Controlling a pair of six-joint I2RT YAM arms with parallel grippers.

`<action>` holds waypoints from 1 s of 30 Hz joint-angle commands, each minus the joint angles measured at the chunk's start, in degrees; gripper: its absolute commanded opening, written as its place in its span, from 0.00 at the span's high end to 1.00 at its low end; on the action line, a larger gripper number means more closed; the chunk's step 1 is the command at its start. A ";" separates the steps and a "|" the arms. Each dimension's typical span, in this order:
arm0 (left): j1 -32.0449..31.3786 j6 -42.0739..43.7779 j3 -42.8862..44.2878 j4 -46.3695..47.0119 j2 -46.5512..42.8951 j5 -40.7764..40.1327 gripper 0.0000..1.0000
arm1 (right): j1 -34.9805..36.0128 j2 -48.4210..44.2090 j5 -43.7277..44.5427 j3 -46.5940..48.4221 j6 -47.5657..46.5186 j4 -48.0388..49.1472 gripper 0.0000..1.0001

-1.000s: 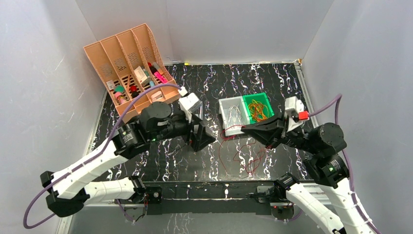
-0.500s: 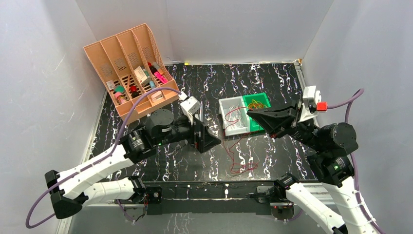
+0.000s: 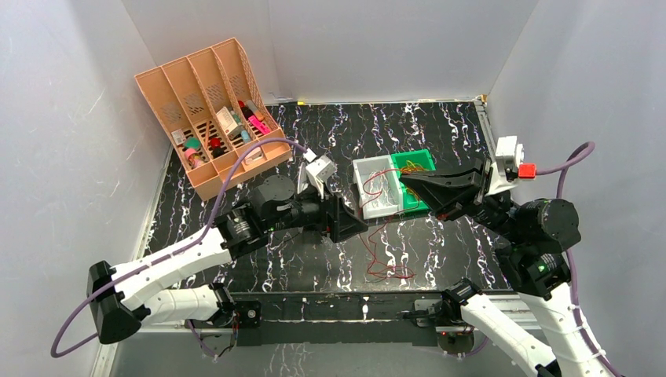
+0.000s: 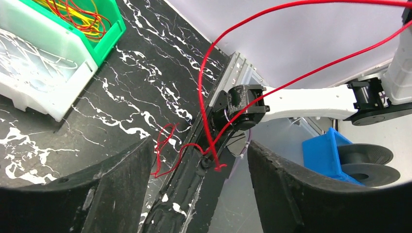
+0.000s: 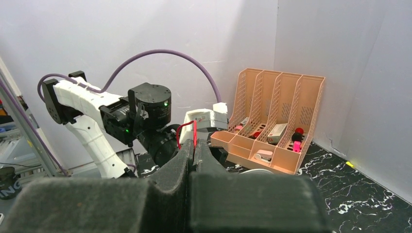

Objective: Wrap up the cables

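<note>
The right hand point(image 5: 193, 143) is pinching the red cable point(image 4: 201, 97), holding it raised so the left hand point(image 4: 199, 153), jaws spread, is straddling the hanging strand; slack loops are lying on the tabletop point(image 3: 298, 267).

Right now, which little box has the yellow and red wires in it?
The green box, on the side away from the left arm. The white box beside it holds only pale, whitish strands.

The black marbled table point(image 3: 440, 126) carries a white tray point(image 3: 375, 188) just beyond the left gripper point(image 3: 355, 224), a green bin point(image 3: 422, 161) by the right gripper point(image 3: 405, 181), an orange rack point(image 3: 206, 110), and loops of red wire point(image 3: 389, 269).
</note>
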 commanded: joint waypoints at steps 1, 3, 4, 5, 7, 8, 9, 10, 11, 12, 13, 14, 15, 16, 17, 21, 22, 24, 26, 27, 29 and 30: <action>-0.14 -1.94 -1.19 5.42 0.99 2.87 0.36 | 0.02 -0.98 -0.74 1.01 0.87 4.15 1.00; -0.14 -2.20 -1.22 5.85 1.61 3.04 0.41 | -0.04 -1.16 -1.03 0.91 1.09 4.18 1.00; -0.14 -2.37 -1.44 6.43 1.84 3.18 0.44 | 0.02 -1.25 -1.32 0.84 1.17 4.24 1.00; -0.12 -2.62 -1.59 7.06 1.99 3.29 0.46 | 0.02 -1.36 -1.61 0.75 1.20 4.25 1.00; -0.14 -2.93 -1.65 8.05 2.54 3.87 0.50 | 0.02 -1.83 -2.02 0.43 1.21 4.12 1.00; -0.14 -3.12 -1.57 8.36 3.04 4.31 0.52 | -0.02 -2.06 -2.10 0.26 1.24 3.97 1.00; -0.15 -3.22 -1.42 8.63 3.38 4.73 0.54 | 0.02 -2.28 -2.04 0.02 1.34 3.88 1.00; -0.15 -3.43 -1.37 8.94 3.76 5.09 0.56 | 0.02 -2.54 -2.01 -0.10 1.29 3.58 1.00; -0.12 -3.61 -1.46 9.35 3.97 5.43 0.58 | 0.01 -2.72 -1.83 -0.21 1.32 3.42 1.00; -0.14 -3.83 -1.55 9.80 4.06 5.62 0.59 | 0.02 -2.91 -1.79 -0.40 1.30 3.24 1.00; -0.14 -3.97 -1.65 10.26 4.17 5.83 0.61 | 0.02 -3.11 -1.73 -0.54 1.33 3.12 1.00; -0.14 -4.12 -1.69 10.63 4.26 6.06 0.63 | 0.02 -3.21 -1.75 -0.63 1.34 2.99 1.00; -0.15 -4.27 -1.69 10.98 4.35 6.22 0.66 | 0.02 -3.34 -1.73 -0.75 1.33 2.76 1.00; -0.14 -4.34 -1.64 11.27 4.54 6.55 0.71 | 0.02 -3.47 -1.68 -0.83 1.28 2.37 1.00; -0.14 -4.46 -1.60 11.48 4.68 6.95 0.78 | -0.03 -3.68 -1.45 -0.83 1.03 1.89 1.00; -0.19 -4.55 -1.51 11.36 4.57 7.17 1.00 | 0.02 -4.64 -0.47 -1.12 0.33 0.20 1.00; -0.15 -4.39 -1.46 11.02 4.39 7.06 1.00 | 0.02 -4.80 0.18 -1.00 -0.22 -0.86 1.00; -0.14 -3.66 -1.25 9.81 3.72 6.62 1.00 | 0.02 -5.28 2.90 -0.79 -1.88 -3.93 1.00; -0.15 -2.63 -1.29 8.43 2.83 6.18 1.00 | 0.02 -5.60 8.01 -0.59 -2.83 -7.54 1.00; -0.14 -2.15 -1.41 7.75 2.31 5.93 1.00 | 0.01 -5.65 10.81 -0.48 -3.23 -9.38 1.00; -0.14 -1.66 -1.79 6.60 1.30 5.19 1.00 | 0.01 -5.97 15.99 -0.54 -3.59 -13.23 1.00; -0.14 -1.35 -1.90 5.97 0.98 4.91 1.00 | 0.00 -6.12 19.16 -0.77 -3.55 -14.76 1.00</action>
